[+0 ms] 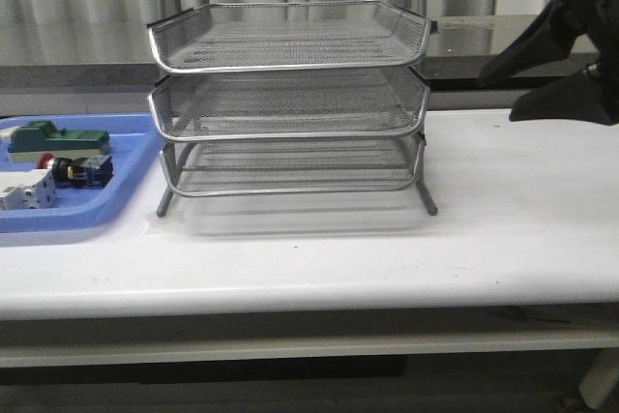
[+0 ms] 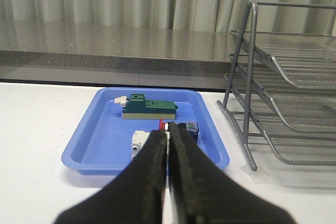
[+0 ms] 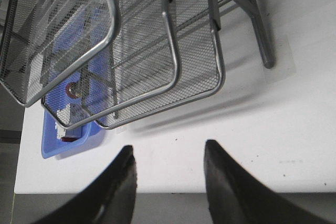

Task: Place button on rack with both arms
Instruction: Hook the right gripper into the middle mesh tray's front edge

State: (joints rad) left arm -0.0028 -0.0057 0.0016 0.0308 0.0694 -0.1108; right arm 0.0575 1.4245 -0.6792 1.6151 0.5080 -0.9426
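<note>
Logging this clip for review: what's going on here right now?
Nothing is held yet. The button lies in the blue tray with a green block and a white block, left of the rack, whose three tiers look empty. The left gripper is shut, pointing toward the tray. The right gripper is open, raised off the table beside the rack.

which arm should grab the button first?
Left, probably. Its wrist view looks straight at the button in the blue tray, with the left gripper shut. The right gripper, open, hangs beyond the rack, which stands between it and the tray.
</note>
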